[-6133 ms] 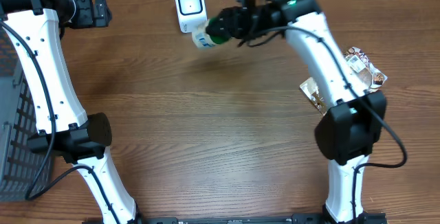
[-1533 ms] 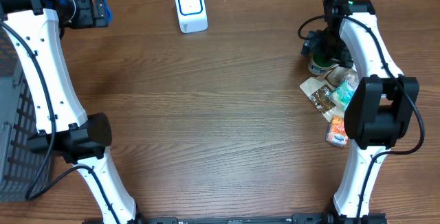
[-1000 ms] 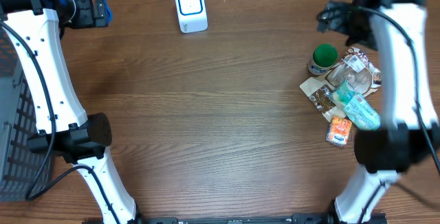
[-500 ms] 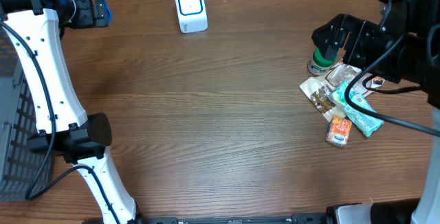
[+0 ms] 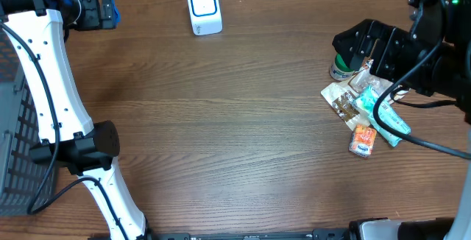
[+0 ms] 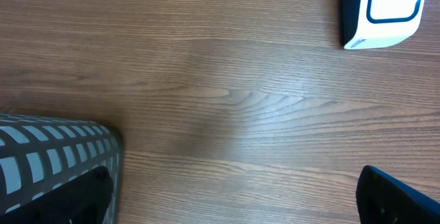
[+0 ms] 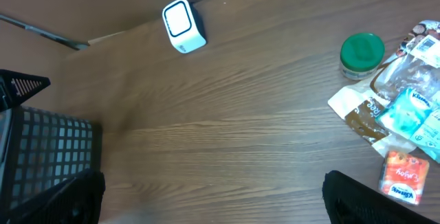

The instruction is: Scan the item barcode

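Right tool [image 7: 210,186] is released: jaws spread wide, nothing between them. It hangs above the far-right end of the worktop [image 5: 235,122], over a heap of goods. Left tool [image 6: 234,179] is likewise released and empty, at the far-left corner beside the grey basket [image 6: 55,148]

Legible print: "Kleenex" on the teal tissue pack [image 7: 412,110] in the right wrist view. White lettering on the brown sachet [image 7: 361,110] and the orange packet [image 7: 401,176] is too small to read. A barcode can be made out on the clear wrapper's white label

Item positions: green-lidded jar [image 7: 362,51] stands upright on the worktop at the far edge of the heap, touching the sachet, held by neither tool. White scanner with blue-outlined face [image 5: 204,8] sits at the far edge of the worktop, well apart from the heap

Obscured: in the overhead view the right arm covers most of the jar and part of the heap. Scanner is cut off at the frame edge in the left wrist view. A clear wrapper [image 7: 427,42] runs off the right edge
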Controlling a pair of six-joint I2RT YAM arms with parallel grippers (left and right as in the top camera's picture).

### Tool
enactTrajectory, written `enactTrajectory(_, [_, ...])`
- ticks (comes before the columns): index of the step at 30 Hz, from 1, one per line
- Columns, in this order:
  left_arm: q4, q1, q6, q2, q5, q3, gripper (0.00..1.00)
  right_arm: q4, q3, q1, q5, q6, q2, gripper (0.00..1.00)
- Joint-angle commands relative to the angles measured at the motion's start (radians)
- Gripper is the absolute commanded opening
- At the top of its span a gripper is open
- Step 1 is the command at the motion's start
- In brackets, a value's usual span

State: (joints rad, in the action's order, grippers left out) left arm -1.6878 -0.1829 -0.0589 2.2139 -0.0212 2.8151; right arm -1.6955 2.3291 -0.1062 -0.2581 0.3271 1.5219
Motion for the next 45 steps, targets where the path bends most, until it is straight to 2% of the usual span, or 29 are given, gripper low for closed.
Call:
enactTrajectory(1, [-0.002,0.008,-0.009,-0.030,0.003,0.008,1.00,0.014,-0.003,-0.005,0.014,-0.123,-0.022,1.00])
enactTrajectory(6, [-0.002,0.008,-0.009,-0.030,0.003,0.008,1.00,0.163,-0.092,-0.005,0.112,-0.207,-0.093,1.00])
enactTrajectory(9, [-0.002,0.008,-0.009,-0.030,0.003,0.008,0.99,0.294,-0.243,-0.005,0.141,-0.206,-0.189,1.00])
enactTrajectory(13, [-0.002,0.008,-0.009,-0.030,0.003,0.008,0.99,0.512,-0.527,-0.005,0.164,-0.206,-0.354,1.00])
enactTrajectory(21, [-0.002,0.008,-0.009,-0.030,0.003,0.008,1.00,1.080,-1.222,-0.005,0.179,-0.205,-0.763,1.00])
enactTrajectory(29, [-0.002,0.008,-0.009,-0.030,0.003,0.008,1.00,1.497,-1.810,-0.005,0.178,-0.205,-1.148,1.00])
enactTrajectory(36, [-0.002,0.008,-0.009,-0.030,0.003,0.008,1.00,1.688,-2.107,-0.005,0.167,-0.197,-1.326,1.00])
enactTrajectory(45, [-0.002,0.008,-0.009,-0.030,0.003,0.008,1.00,1.732,-2.267,-0.005,0.163,-0.198,-1.456,1.00])
